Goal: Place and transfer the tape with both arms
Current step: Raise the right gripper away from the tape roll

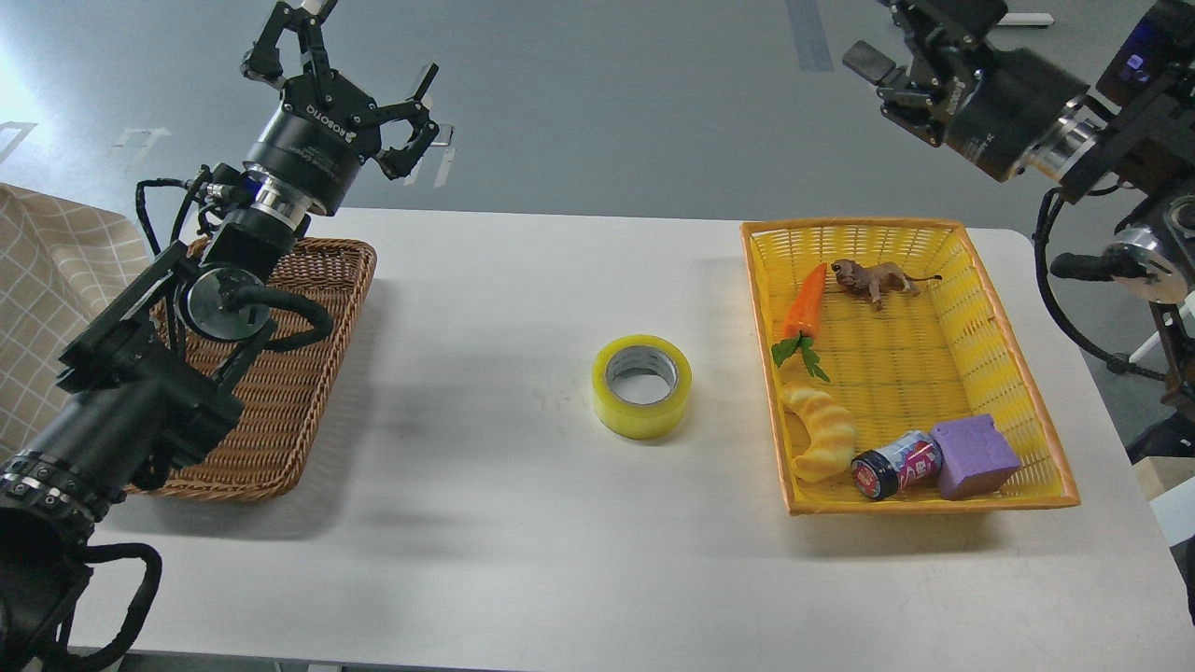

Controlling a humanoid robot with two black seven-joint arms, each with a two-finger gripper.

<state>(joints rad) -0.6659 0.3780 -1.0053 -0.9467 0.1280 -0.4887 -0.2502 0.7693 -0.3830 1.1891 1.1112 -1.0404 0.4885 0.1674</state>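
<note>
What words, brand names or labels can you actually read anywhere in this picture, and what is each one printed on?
"ROBOTIQ": white lettering on the body of the left gripper, seen turned at an angle.
Right gripper: light print on its body, too small and blurred to read.
Small can in the yellow basket: colourful label, lettering too blurred to read.
Tape: no readable print.

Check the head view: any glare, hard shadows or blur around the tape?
Head view: sharp overall. The tape shows small highlights on its glossy wall and a soft shadow on the white table. Broad soft shadows lie beside the wicker basket and the yellow basket. Bright glare on the floor at top left. Left claw and right claw look crisp.
</note>
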